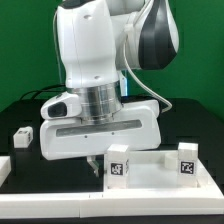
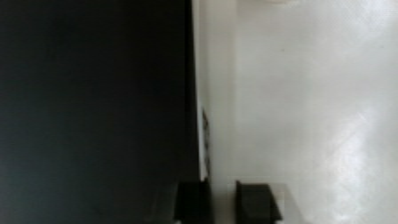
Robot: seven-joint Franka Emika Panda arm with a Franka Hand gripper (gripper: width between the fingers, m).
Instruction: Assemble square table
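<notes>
The square table's white slab lies at the front on the exterior view's right. In the wrist view its pale surface fills one half, next to the black table. My gripper is down at the slab's edge on the exterior view's left. In the wrist view the gripper has its two dark fingers close together, with the slab's rim in the narrow gap. Two small white tagged blocks stand at the slab. A white peg leg lies apart on the exterior view's left.
Another white piece is cut off by the exterior view's left edge. The black table runs behind and beside the slab. The arm's large white body hides the middle of the table.
</notes>
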